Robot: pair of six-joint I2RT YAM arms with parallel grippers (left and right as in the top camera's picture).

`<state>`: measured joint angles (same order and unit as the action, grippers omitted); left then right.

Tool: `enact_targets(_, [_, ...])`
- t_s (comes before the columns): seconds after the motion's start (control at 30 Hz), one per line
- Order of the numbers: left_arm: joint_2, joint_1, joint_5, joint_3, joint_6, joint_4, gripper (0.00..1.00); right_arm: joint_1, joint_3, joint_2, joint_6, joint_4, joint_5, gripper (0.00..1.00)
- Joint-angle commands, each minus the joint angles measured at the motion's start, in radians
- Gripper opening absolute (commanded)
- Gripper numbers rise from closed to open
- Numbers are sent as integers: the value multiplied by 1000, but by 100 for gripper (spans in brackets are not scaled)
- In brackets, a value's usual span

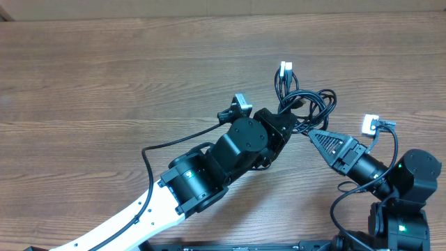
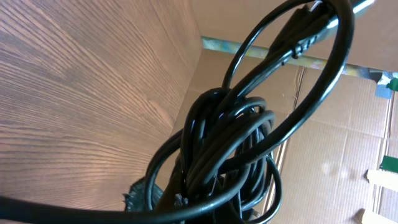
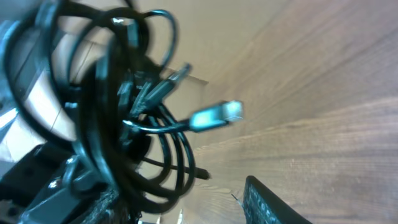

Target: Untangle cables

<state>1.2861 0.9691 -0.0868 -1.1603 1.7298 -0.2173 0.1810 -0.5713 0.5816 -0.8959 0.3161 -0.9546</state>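
Right of centre above wood table [image 1: 104,63], cables [image 1: 307,104] hang in knotted bunch. L gripper [image 1: 288,127] clamped tight on bunch's near-left side. R gripper [image 1: 313,134] tip just beside bunch; part open.

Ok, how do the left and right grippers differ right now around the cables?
The left gripper is shut on the cables, fingers buried in the knot; the right gripper only points its tip at the knot's edge, part open. The left gripper reaches in from the left, the right gripper from the right. Both aim at the same knot.
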Motion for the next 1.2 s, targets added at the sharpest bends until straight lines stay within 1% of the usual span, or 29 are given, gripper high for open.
enact_targets(0.0, [-3, 6, 85, -21, 21, 23, 4, -1, -6, -1, 7, 13, 92, 48])
enact_targets(0.2, [-3, 8, 210, -21, 13, 18, 4, -1, -6, -1, -8, -6, 132, 49])
enact_targets(0.4, [-3, 8, 220, -21, 5, -7, 4, 0, -6, -1, -24, -66, 151, 48])
enact_targets(0.47, [-3, 8, 248, -21, 3, -7, 4, 0, -6, -1, -23, -68, 188, 47])
enact_targets(0.57, [-3, 7, 285, -21, -34, -7, 4, 0, -6, -1, -23, -67, 260, 42])
enact_targets(0.67, [-4, 7, 328, -21, -40, -5, 4, 0, -6, -1, -23, -14, 357, 41])
enact_targets(0.7, [-4, 7, 334, -21, -68, -2, 4, 0, -6, -1, -23, 31, 400, 42])
enact_targets(0.77, [-6, 5, 349, -21, -166, 14, 4, 0, -6, -1, -22, 88, 453, 44])
enact_targets(0.8, [-8, 6, 350, -21, -212, 21, 4, 0, -6, -1, -15, 106, 468, 47])
enact_targets(0.83, [-11, 5, 347, -21, -278, 32, 4, 0, -6, -1, -15, 125, 481, 47])
enact_targets(0.93, [-19, 5, 346, -21, -406, 65, 4, 0, -6, -1, -14, 161, 531, 48])
enact_targets(0.97, [-21, 6, 346, -21, -421, 65, 4, 0, -6, -1, -15, 167, 541, 48])
enact_targets(1.0, [-24, 5, 346, -21, -437, 64, 4, 0, -6, -1, -15, 169, 551, 50])
enact_targets(1.17, [-26, 5, 346, -21, -490, 61, 4, 0, -6, -1, 12, 181, 614, 51])
